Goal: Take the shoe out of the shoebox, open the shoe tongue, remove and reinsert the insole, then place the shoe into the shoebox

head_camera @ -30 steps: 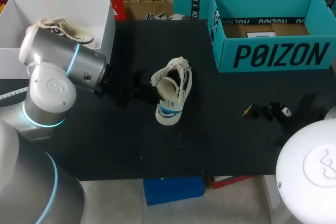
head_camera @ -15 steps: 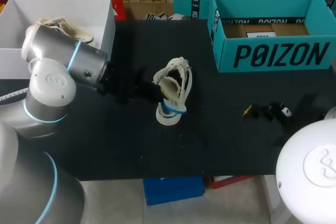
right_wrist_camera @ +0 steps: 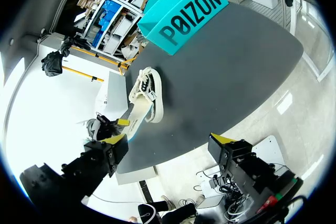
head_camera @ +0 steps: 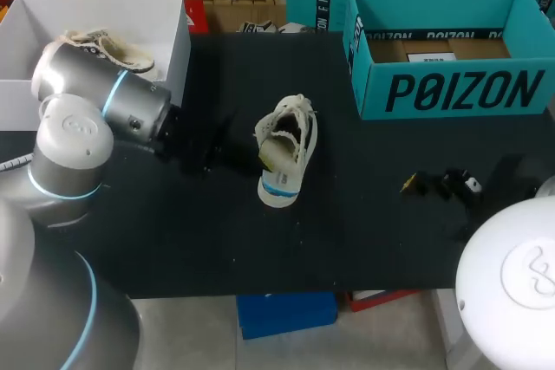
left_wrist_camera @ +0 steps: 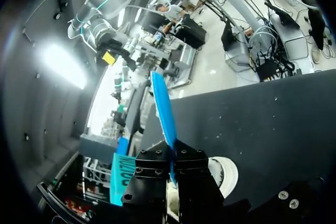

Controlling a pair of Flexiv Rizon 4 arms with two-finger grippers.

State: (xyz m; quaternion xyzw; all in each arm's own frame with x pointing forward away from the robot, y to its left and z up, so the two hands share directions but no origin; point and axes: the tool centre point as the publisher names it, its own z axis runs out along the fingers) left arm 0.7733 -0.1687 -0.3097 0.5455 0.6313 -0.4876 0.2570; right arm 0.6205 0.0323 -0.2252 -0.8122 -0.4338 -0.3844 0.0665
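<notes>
Left gripper point(left_wrist_camera: 170, 156) is clamped on the insole point(left_wrist_camera: 163, 106) at the mouth of the sneaker point(head_camera: 287, 152) out on the black table point(head_camera: 373, 240), right gripper point(head_camera: 440, 184) gaping well apart, so with nothing bracing that sneaker, a push could skid it and buckle the insole.

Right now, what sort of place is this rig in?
Probably a robot test bench for shoe handling: a black table, a teal shoebox, a white shoe, its insole in the left gripper.

The shoe point(head_camera: 286, 149) is lying on the worktop point(head_camera: 373, 240) just under the left end effector point(left_wrist_camera: 171, 156), with the insole point(left_wrist_camera: 164, 108) sticking out ahead between its fingers. The shoebox point(head_camera: 451, 93) is sitting well ahead of the right end effector point(right_wrist_camera: 169, 141), beyond the shoe.
</notes>
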